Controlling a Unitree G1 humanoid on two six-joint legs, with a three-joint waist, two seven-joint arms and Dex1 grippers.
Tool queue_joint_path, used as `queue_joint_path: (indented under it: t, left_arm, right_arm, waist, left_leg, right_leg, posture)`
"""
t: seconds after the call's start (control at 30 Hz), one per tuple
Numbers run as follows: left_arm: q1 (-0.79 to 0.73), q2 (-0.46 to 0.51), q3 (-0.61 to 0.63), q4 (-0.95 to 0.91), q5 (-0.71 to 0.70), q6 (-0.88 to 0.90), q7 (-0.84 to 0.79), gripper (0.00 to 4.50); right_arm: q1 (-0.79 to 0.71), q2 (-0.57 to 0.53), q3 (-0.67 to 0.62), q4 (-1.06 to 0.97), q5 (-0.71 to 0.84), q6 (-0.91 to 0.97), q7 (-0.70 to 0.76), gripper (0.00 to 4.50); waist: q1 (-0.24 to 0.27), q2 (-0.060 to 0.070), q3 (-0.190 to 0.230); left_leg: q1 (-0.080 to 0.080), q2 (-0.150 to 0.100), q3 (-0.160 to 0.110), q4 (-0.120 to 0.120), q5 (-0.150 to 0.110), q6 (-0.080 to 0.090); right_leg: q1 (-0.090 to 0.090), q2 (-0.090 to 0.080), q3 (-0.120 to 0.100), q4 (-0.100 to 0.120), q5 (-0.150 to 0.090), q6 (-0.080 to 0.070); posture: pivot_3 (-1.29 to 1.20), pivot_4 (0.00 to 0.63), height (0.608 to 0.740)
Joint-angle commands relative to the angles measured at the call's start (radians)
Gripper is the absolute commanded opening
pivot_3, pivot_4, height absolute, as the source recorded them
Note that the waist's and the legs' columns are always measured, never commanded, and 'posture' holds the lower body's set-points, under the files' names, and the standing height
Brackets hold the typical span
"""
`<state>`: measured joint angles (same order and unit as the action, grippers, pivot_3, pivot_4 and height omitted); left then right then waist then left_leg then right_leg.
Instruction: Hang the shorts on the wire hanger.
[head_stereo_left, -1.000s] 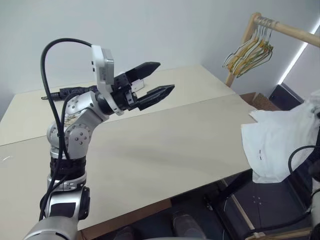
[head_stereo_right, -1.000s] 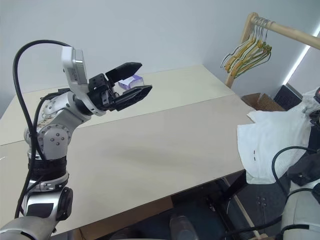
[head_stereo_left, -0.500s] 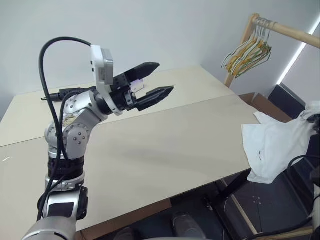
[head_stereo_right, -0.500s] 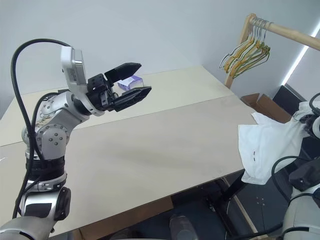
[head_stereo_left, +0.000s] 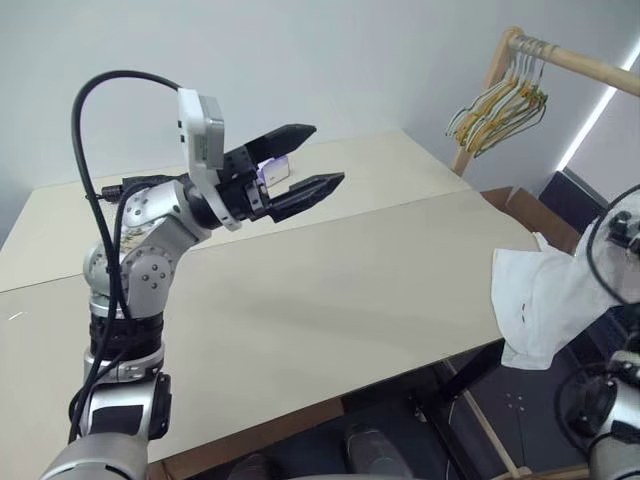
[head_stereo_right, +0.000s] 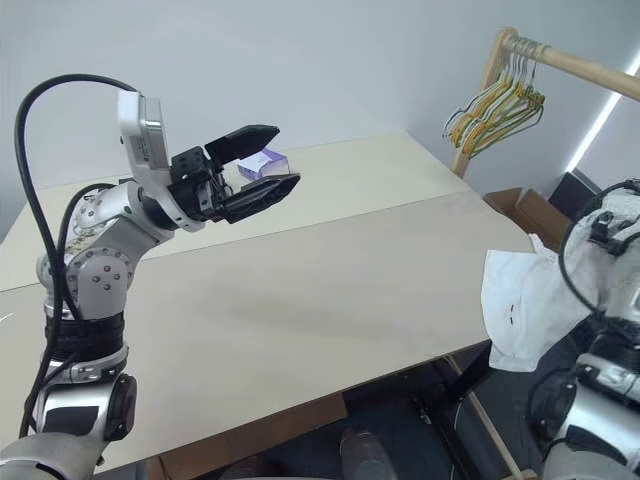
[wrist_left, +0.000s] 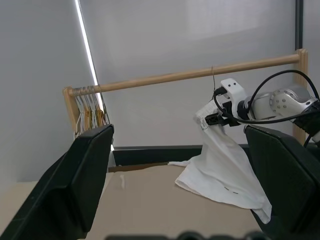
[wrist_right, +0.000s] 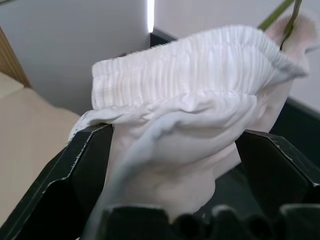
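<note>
Looking along my right gripper (wrist_right: 175, 165), I see its fingers (wrist_right: 85, 165) spread wide with the gathered waistband of the shorts (wrist_right: 195, 75) bunched between them and slightly beyond. I can't tell whether the cloth touches either finger; I judge them no longer clamped on it. The shorts hang past the table's (head_stereo_left: 330, 300) right edge, long axis running downward, legs dangling off the corner. A thin stem of the wire hanger (wrist_right: 292, 22) rises at the waistband's far end, so the hanger lies just beyond these fingers, and the left wrist view shows its hook up at the wooden rail (wrist_left: 175, 77). My left gripper (head_stereo_left: 300, 165) hovers over the table's far-left part, fingers apart and empty, well away; the right arm is the nearer one.
</note>
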<state>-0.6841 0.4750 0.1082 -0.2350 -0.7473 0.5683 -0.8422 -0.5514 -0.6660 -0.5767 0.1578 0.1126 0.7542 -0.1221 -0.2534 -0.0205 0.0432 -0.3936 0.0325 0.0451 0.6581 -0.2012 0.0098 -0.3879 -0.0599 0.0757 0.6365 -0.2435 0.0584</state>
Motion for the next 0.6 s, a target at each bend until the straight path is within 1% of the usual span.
queue_joint_path:
  t: [0.03,0.1,0.2,0.27,0.33,0.4,0.47,0.53,0.6]
  left_arm:
    - [0.01,0.001,0.016,-0.039,0.015,-0.043,0.013,4.5]
    - [0.028,-0.009,0.018,-0.045,0.032,-0.072,0.026,4.5]
    - [0.057,-0.005,0.017,-0.048,0.051,-0.094,0.027,4.5]
    - [0.078,0.004,0.015,-0.052,0.06,-0.103,0.022,4.5]
    - [0.103,0.013,0.016,-0.057,0.065,-0.105,0.021,4.5]
    - [0.136,0.042,0.009,-0.053,0.083,-0.131,-0.027,4.5]
    - [0.171,0.07,-0.004,-0.053,0.117,-0.129,-0.024,4.5]
    - [0.247,0.111,-0.026,-0.061,0.19,-0.167,-0.03,4.5]
    - [0.307,0.143,-0.04,-0.07,0.243,-0.2,-0.036,4.5]
  right_arm:
    - [0.07,0.032,0.05,-0.125,-0.102,-0.257,-0.079,4.47]
    - [0.125,0.043,0.085,-0.142,-0.143,-0.397,-0.08,4.47]
    - [0.165,0.073,0.104,-0.17,-0.148,-0.532,-0.066,4.47]
    - [0.186,0.075,0.121,-0.189,-0.109,-0.606,0.014,4.47]
    - [0.204,0.067,0.157,-0.213,-0.047,-0.651,0.149,4.47]
    - [0.204,0.08,0.201,-0.226,0.02,-0.706,0.275,4.47]
    - [0.196,0.064,0.254,-0.242,0.113,-0.659,0.443,4.47]
    - [0.171,0.028,0.332,-0.271,0.202,-0.584,0.63,4.47]
    - [0.143,0.002,0.387,-0.286,0.261,-0.538,0.758,4.47]
  waist:
    - [0.006,0.0,0.0]
    - [0.013,0.0,0.0]
    - [0.021,0.0,0.0]
    - [0.025,0.0,0.0]
    - [0.026,0.0,0.0]
    - [0.025,0.0,0.0]
    - [0.026,0.0,0.0]
    - [0.03,0.0,0.0]
    - [0.042,-0.001,0.001]
  left_leg:
    - [0.0,0.0,0.0,0.0,0.0,0.0]
    - [0.0,0.0,0.0,-0.001,0.0,0.0]
    - [0.0,0.0,0.001,-0.001,0.0,0.0]
    - [0.0,0.0,0.0,-0.001,0.0,0.0]
    - [0.0,0.0,0.0,-0.001,0.0,0.0]
    - [0.0,0.001,0.0,-0.001,0.0,0.0]
    - [0.0,0.001,0.0,-0.001,0.0,0.0]
    - [0.001,0.001,0.0,-0.002,0.0,0.0]
    - [0.002,0.001,0.0,-0.004,0.0,0.0]
  right_leg:
    - [0.0,0.0,0.0,0.0,0.0,0.0]
    - [0.0,0.0,0.0,-0.001,0.0,0.0]
    - [0.0,0.0,0.0,-0.001,0.0,0.0]
    - [0.0,0.0,0.0,-0.002,0.0,0.0]
    - [0.0,0.0,0.0,-0.002,0.0,0.0]
    - [0.0,0.0,0.0,-0.003,0.001,0.0]
    - [0.001,0.0,0.0,-0.003,0.001,-0.001]
    - [0.001,0.0,0.0,-0.003,0.001,-0.001]
    - [0.001,0.0,0.0,-0.004,0.0,-0.002]
  posture:
    - [-0.14,0.0,0.74]
    - [-0.13,0.0,0.74]
    - [-0.12,0.0,0.74]
    - [-0.12,0.0,0.74]
    - [-0.11,0.0,0.74]
    - [-0.1,0.0,0.74]
    - [-0.08,0.0,0.74]
    - [-0.07,0.0,0.74]
    - [-0.06,0.0,0.74]
